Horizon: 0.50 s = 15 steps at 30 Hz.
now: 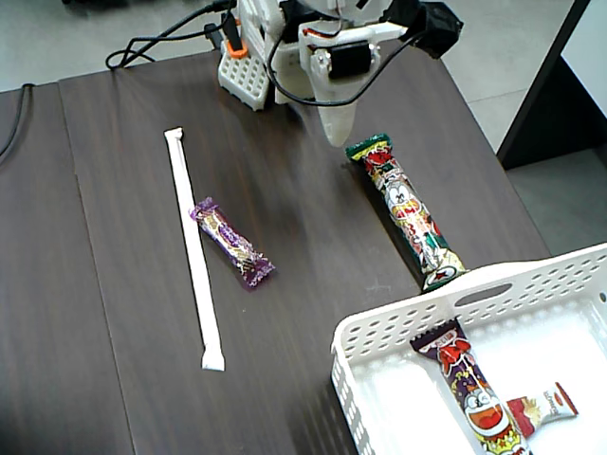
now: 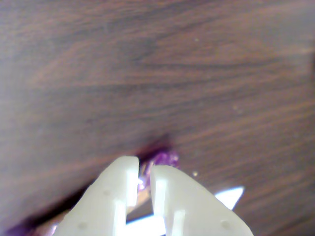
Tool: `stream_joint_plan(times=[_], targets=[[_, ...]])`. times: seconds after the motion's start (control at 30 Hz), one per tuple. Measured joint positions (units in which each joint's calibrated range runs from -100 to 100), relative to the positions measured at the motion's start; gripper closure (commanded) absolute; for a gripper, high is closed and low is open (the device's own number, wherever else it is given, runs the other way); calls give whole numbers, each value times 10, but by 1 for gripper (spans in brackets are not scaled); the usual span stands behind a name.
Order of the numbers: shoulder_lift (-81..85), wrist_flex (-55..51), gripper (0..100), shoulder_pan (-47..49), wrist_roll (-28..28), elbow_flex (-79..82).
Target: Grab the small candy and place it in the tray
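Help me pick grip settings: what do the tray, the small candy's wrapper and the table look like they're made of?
The tray: white moulded plastic, judging by its perforated walls and slight sheen. The small candy: probably a glossy plastic-film wrapper, white with red ends, though it is small here. The table: dark wood grain with a dull sheen, possibly laminate.

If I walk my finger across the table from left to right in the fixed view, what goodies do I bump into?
Long white stick → purple wrapped bar → cartoon snack stick on the table → another cartoon stick in the tray → small candy.

Dark wooden table carries white stick, purple bar, snack stick, tray.
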<state>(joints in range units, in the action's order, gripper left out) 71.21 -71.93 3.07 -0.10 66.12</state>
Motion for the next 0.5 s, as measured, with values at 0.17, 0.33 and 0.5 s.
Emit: stream_joint_plan(times=[0.17,0.33,0.5], targets=[[159,3,99,9,0,93],[270,-9,99,6,0,146],[278,-10,99,6,0,153]])
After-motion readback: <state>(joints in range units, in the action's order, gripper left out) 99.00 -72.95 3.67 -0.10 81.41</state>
